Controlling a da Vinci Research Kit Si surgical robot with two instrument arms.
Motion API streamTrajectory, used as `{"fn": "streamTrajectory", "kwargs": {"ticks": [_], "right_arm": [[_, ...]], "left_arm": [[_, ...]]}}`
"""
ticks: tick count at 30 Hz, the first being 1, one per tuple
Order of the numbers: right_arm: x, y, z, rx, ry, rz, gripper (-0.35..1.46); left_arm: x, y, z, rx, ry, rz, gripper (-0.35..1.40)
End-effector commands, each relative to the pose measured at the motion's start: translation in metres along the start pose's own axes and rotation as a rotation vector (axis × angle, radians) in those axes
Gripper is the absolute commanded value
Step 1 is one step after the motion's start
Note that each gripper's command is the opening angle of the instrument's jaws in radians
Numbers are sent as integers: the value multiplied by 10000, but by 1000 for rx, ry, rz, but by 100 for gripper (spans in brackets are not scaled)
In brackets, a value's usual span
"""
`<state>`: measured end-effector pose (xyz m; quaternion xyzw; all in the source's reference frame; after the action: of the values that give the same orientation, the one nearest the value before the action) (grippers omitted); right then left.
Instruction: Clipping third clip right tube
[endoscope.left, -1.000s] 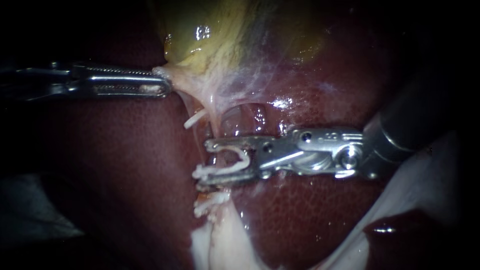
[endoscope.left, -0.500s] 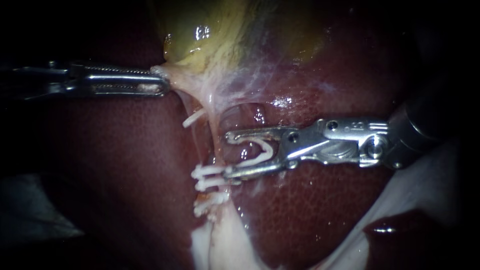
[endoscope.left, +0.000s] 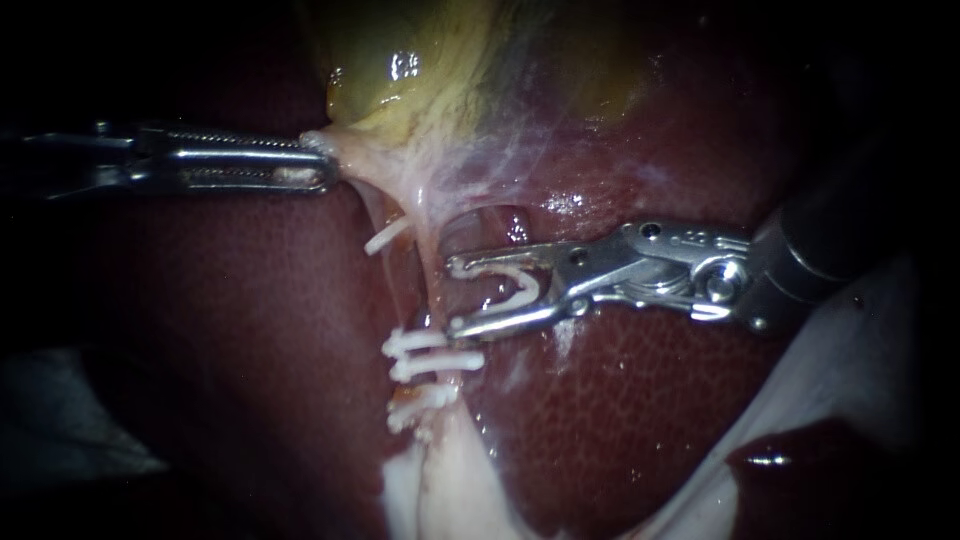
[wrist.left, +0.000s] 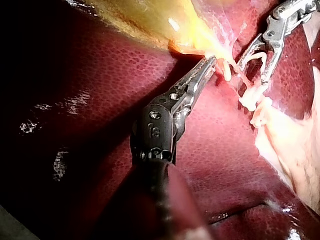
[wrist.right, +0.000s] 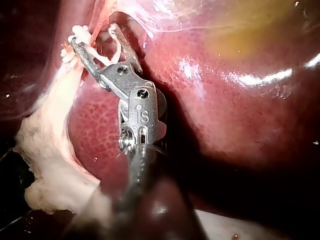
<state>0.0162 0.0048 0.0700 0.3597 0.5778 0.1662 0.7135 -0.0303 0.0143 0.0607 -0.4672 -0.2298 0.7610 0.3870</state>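
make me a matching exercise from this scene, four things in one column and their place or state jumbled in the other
Things
1. left instrument
2. right instrument
3. gallbladder
4. shut clips

Place or state
A. yellow-green, above both instruments in the endoscope view
B. white, lying across the tube just below the right instrument's jaws
C. jaws shut on pale tissue at the gallbladder's edge
D. jaws apart, carrying an open clip between them

Pairs: 1-C, 2-D, 3-A, 4-B

The left instrument (endoscope.left: 322, 166) lies left of the tube (endoscope.left: 424, 285), right instrument (endoscope.left: 456, 295) right of it, above the clips (endoscope.left: 432, 352).
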Motion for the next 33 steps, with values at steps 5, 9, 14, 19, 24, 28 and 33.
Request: {"fn": "streamTrajectory", "kwargs": {"ticks": [5, 9, 14, 19, 24, 28, 33], "right_arm": [[5, 1, 12, 20, 27, 14, 48], [10, 1, 20, 33, 61, 34, 48], [17, 3, 37, 39, 101, 62, 48], [24, 3, 50, 44, 122, 85, 48], [33, -4, 51, 51, 135, 88, 48], [48, -14, 47, 59, 151, 100, 48], [60, -22, 43, 64, 154, 118, 45]], "left_arm": [[0, 0, 0, 1, 0, 0, -35], [0, 0, 1, 1, 0, 0, -35], [0, 0, 1, 1, 0, 0, -35], [0, 0, 1, 1, 0, 0, -35], [0, 0, 1, 1, 0, 0, -35], [0, -1, 1, 1, 0, 0, -35], [0, -1, 1, 1, 0, 0, -35]]}}
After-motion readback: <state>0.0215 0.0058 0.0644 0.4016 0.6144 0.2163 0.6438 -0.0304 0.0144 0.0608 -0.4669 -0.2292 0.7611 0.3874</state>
